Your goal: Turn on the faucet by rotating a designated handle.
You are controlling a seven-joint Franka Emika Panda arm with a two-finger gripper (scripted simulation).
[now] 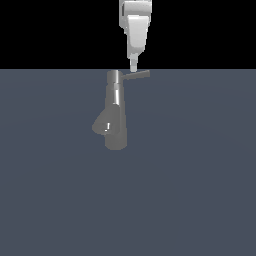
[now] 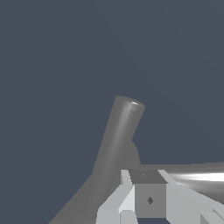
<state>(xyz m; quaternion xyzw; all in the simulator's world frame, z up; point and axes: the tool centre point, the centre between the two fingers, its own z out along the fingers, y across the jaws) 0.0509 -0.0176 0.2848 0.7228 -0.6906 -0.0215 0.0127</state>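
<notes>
Leftmost in the exterior view stands the faucet (image 1: 116,112), a grey metal body on the dark floor (image 1: 200,190), its spout angling down toward the exterior view's left. Further right, the thin handle (image 1: 137,75) juts sideways from the faucet's top toward the exterior view's right. Directly above the handle hangs the gripper (image 1: 133,68), its fingertips at or just touching the bar's upper side; whether the jaws are spread or pressed together I cannot tell, since they appear as one narrow tip. The wrist view shows the fingers (image 2: 131,197) against the bright bar. This looks like the contact stage; next would likely be a sideways push sweeping the handle around the faucet's upright axis.
</notes>
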